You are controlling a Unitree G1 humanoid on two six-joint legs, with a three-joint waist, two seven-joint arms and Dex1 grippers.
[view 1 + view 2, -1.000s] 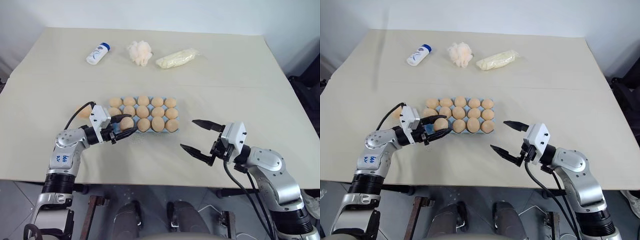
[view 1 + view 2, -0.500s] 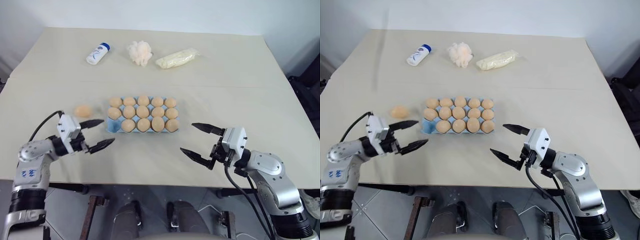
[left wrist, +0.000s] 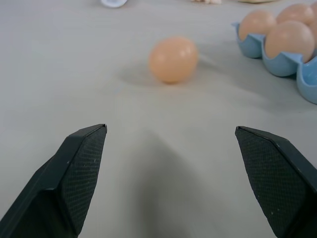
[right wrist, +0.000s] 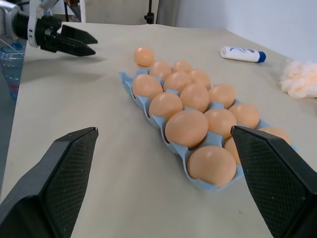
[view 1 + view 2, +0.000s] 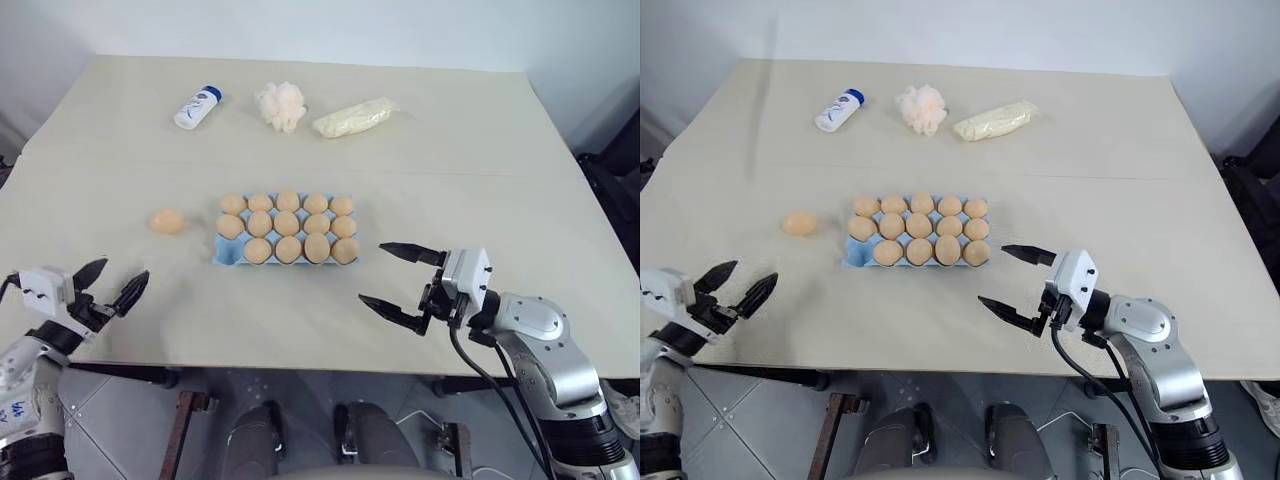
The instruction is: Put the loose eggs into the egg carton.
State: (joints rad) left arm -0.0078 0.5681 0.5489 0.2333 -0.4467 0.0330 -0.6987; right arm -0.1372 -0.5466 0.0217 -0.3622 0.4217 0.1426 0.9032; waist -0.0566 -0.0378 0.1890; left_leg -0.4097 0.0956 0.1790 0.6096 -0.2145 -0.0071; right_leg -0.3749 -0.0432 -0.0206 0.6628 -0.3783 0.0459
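Observation:
One loose egg (image 5: 166, 221) lies on the table left of the light blue egg carton (image 5: 226, 253). The carton holds several eggs, and its front left cup is bare. My left gripper (image 5: 118, 275) hangs open and empty near the table's front left edge, pointing toward the loose egg (image 3: 173, 59) with a gap of table between them. My right gripper (image 5: 373, 272) is open and empty to the right of the carton (image 4: 143, 106), near the front edge. The right wrist view shows the left gripper (image 4: 64, 39) beyond the carton.
Along the far side of the table lie a white bottle with a blue cap (image 5: 196, 106), a fluffy pale puff (image 5: 279, 104) and a pale yellow bag (image 5: 353, 116). The table's front edge runs just under both grippers.
My left gripper let go of an egg in the carton's front row, opened, and drew away left and back to the table's front left edge. The right arm stayed put.

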